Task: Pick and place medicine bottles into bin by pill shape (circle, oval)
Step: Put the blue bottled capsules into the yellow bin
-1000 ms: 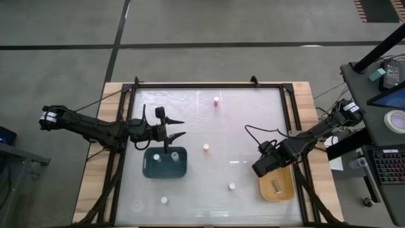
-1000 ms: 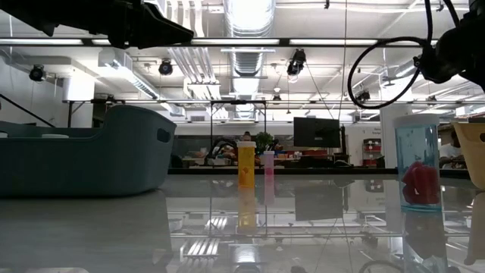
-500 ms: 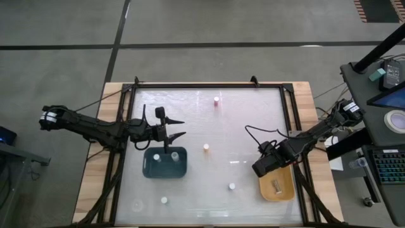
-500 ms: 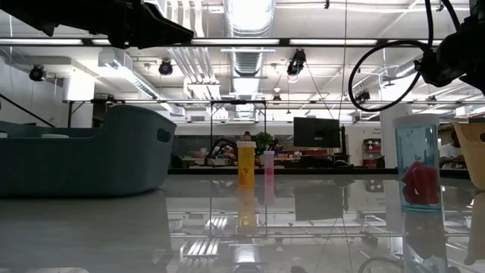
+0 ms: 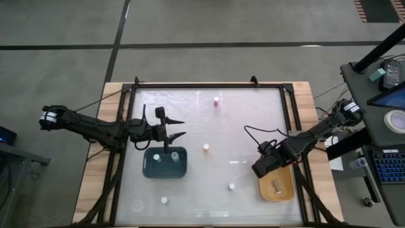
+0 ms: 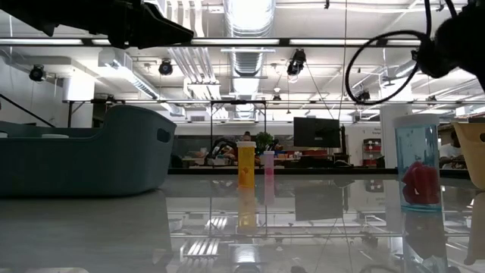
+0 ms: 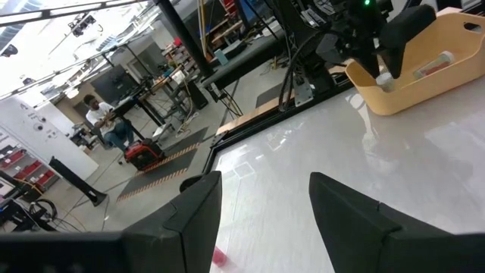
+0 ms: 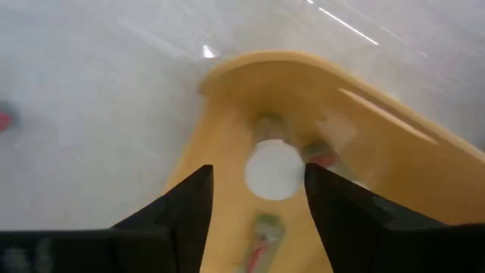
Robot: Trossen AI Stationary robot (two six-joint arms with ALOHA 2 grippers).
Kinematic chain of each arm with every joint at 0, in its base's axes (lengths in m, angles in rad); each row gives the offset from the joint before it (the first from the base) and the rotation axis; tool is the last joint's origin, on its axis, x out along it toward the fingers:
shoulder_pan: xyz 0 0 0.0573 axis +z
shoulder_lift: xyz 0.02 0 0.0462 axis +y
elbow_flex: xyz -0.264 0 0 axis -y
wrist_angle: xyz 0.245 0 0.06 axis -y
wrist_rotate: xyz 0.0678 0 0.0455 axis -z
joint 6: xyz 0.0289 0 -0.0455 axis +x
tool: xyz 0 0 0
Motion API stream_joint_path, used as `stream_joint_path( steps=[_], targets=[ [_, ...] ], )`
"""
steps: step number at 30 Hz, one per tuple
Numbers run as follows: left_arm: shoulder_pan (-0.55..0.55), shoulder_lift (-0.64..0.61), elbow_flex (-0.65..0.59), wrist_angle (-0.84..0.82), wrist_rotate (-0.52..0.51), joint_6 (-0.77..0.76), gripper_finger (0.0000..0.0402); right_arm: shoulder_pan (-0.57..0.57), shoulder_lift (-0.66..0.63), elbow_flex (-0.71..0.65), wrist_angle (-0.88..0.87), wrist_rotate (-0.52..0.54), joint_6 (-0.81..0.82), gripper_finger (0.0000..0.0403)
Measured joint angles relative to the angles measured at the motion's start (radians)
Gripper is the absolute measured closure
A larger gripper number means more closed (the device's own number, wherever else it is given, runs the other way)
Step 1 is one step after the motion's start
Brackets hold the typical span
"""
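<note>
right gripper [image 8: 258,199] spread above white-capped bottle [image 8: 273,168] in yellow tray [image 5: 283,188] | left gripper [image 5: 178,128] open, empty | bottle likely light, rigid, slick: grip body below cap

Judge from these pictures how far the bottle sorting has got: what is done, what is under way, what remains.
Done: two bottles stand in the teal tray, and two bottles lie in the yellow tray. Under way: the right gripper, open, hangs over the yellow tray above a white-capped bottle; whether released is unclear. The left gripper waits open by the teal tray. Left: four bottles loose on the table.
</note>
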Motion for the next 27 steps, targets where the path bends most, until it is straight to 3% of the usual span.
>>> stream_joint_path(
  steps=[13,17,27],
  targets=[
    [0.000,0.000,0.000,0.001,0.000,-0.016,0.0217,0.000,-0.003,0.109,-0.022,0.074,-0.070,0.0200],
    [0.000,0.000,0.000,0.001,0.000,-0.017,0.0217,0.000,-0.002,0.140,-0.005,0.144,-0.084,0.0200],
    [0.000,0.000,0.001,0.001,0.000,-0.017,0.0217,-0.005,-0.001,0.204,0.207,0.196,-0.127,0.0200]
  ],
)
